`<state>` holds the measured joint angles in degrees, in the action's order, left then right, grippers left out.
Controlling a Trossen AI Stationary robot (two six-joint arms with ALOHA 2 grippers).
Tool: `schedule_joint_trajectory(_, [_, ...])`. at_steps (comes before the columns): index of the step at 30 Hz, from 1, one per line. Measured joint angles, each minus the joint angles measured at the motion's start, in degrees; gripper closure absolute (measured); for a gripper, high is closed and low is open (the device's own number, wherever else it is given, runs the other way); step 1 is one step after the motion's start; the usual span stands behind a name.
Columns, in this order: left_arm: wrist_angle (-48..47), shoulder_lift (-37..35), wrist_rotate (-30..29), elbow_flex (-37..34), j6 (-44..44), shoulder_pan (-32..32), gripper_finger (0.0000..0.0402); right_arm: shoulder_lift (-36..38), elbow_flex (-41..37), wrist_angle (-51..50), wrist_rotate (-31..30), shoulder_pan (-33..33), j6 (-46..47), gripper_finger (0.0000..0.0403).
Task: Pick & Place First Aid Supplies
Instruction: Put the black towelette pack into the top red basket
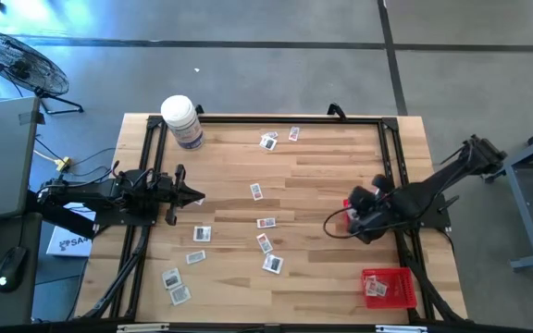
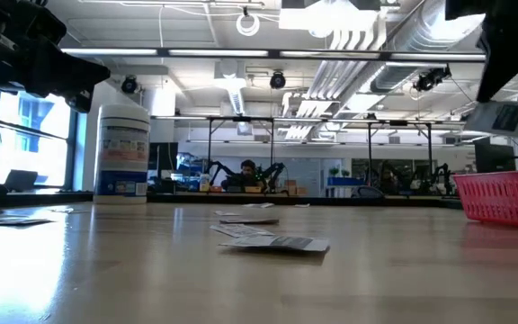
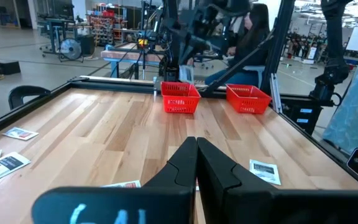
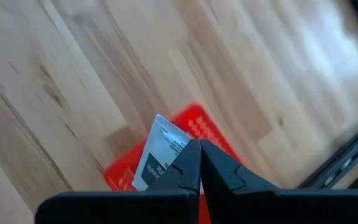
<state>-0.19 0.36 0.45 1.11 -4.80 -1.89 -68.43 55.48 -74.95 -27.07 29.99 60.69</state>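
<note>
**A:** What has the right gripper (image 4: 199, 144) got?

**B:** From my desk I see its fingers pinched together on one packet (image 4: 161, 151), a small white one with dark print, gripped by its edge. It hangs above a red basket (image 4: 199, 127), with bare wood all around.

**A:** Which basket?

**B:** From above, the right gripper (image 1: 352, 215) sits at the table's right side, where a bit of red shows under the arm. A second red basket (image 1: 389, 288) stands nearer the front right corner with a packet or two inside.

**A:** And the left side?

**B:** I've got the left gripper (image 1: 195, 197) parked over the left part of the table, fingers fully together, nothing in them.

**A:** The rest of the packets?

**B:** Scattered loose on the wooden table (image 1: 331, 166): three near the far edge (image 1: 269, 141), several across the middle (image 1: 266, 223), a couple at the front left (image 1: 175, 286). A white bottle (image 1: 182, 120) stands at the far left corner.
</note>
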Motion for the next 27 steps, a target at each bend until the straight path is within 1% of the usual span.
schedule_joint_trajectory(4, [0.00, 0.00, 0.00, -0.01, -0.02, 0.01, 0.0401, 2.72, -7.43, 3.26, 3.69, 0.01, 4.17, 0.0403])
schedule_joint_trajectory(8, [0.00, 0.02, 0.00, 0.01, -0.02, 0.00, 0.0401, 3.98, -14.65, 10.81, 3.78, -0.36, 5.10, 0.0403])
schedule_joint_trajectory(11, [0.00, 0.02, 0.00, 0.01, -0.02, 0.00, 0.0401, 3.97, -18.29, 13.41, 4.60, -1.83, 5.01, 0.0402])
schedule_joint_trajectory(15, [0.00, 0.00, 0.00, 0.00, -0.01, 0.00, 0.0401, 3.89, -21.30, 13.44, 7.03, -4.45, 4.85, 0.0398])
schedule_joint_trajectory(18, [0.00, 0.02, 0.00, 0.01, -0.02, 0.00, 0.0401, 3.89, -21.26, 13.33, 9.48, -5.90, 1.30, 0.0381])
schedule_joint_trajectory(20, [0.00, 0.00, 0.00, 0.01, -0.02, 0.01, 0.0401, 3.89, -19.36, 12.04, 9.60, -6.69, -2.35, 0.0364])
schedule_joint_trajectory(22, [0.00, 0.00, 0.00, 0.00, 0.00, 0.00, 0.0401, 3.89, -16.22, 9.37, 7.86, -7.32, -4.41, 0.0346])
schedule_joint_trajectory(24, [0.00, 0.02, 0.00, 0.01, -0.02, 0.01, 0.0401, 3.89, -12.58, 8.01, 4.63, -7.84, -6.62, 0.0330])
schedule_joint_trajectory(25, [0.00, 0.00, 0.00, 0.01, 0.00, 0.01, 0.0401, 3.92, -10.80, 8.91, 2.99, -7.93, -8.21, 0.0324])
schedule_joint_trajectory(27, [0.00, 0.00, 0.00, 0.01, -0.02, 0.00, 0.0401, 3.94, -8.03, 14.81, 0.75, -7.92, -13.67, 0.0313])
